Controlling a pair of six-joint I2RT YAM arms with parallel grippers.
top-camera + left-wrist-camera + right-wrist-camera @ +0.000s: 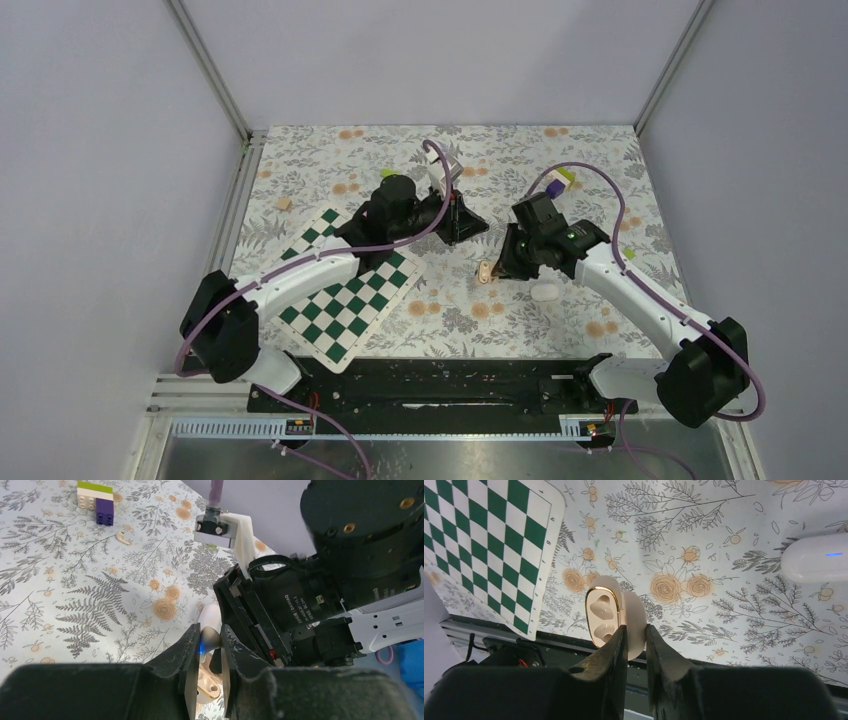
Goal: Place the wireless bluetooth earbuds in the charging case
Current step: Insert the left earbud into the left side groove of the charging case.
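Note:
The charging case (603, 611) is open, pale beige with a gold rim and two empty sockets. My right gripper (636, 630) is shut on its lid and holds it tilted above the table; in the top view the gripper (500, 267) and the case (486, 272) are at the centre. My left gripper (210, 635) is shut on one beige earbud (213, 640), just above the case (209, 684). In the top view the left gripper (468, 232) is just behind the case. A second earbud (122, 538) lies on the cloth.
A white rounded pod with a blue light (816, 557) lies on the floral cloth beside the case, also seen in the top view (545, 292). A green, white and purple brick stack (96, 502) stands near the loose earbud. A chessboard (340, 290) lies at the left.

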